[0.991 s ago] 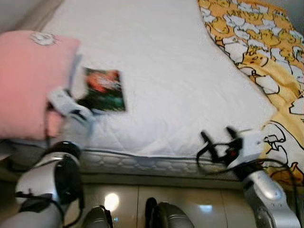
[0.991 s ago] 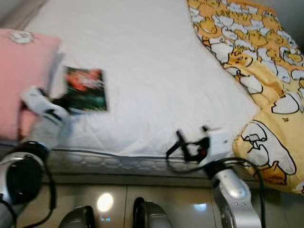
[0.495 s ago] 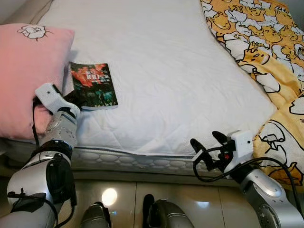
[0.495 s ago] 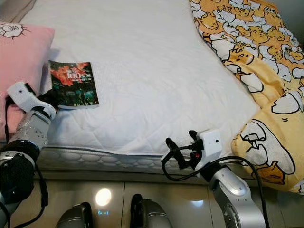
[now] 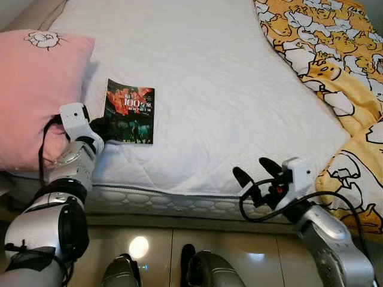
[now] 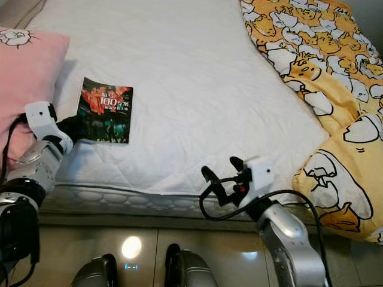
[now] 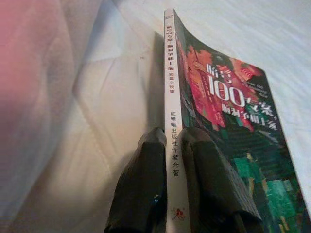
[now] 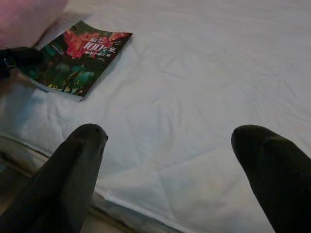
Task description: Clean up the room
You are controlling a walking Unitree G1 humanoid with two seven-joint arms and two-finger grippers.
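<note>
A white mattress (image 5: 215,89) lies before me, a pink pillow (image 5: 36,89) at its left edge and a yellow cartoon blanket (image 5: 323,54) along the right. My left gripper (image 7: 171,145) pinches the spine of a dark paperback book (image 5: 130,110) lying just beside the pillow. My right gripper (image 5: 254,173) hovers spread wide at the mattress's near edge, holding nothing.

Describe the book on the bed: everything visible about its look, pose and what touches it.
The book is a thin paperback with a dark glossy cover in red and green, a large white "100" in its title, and a white spine with printed characters. It lies cover up on the white mattress, beside the pink pillow. The left gripper is shut on its spine edge, one of the fingers resting on the cover.
</note>
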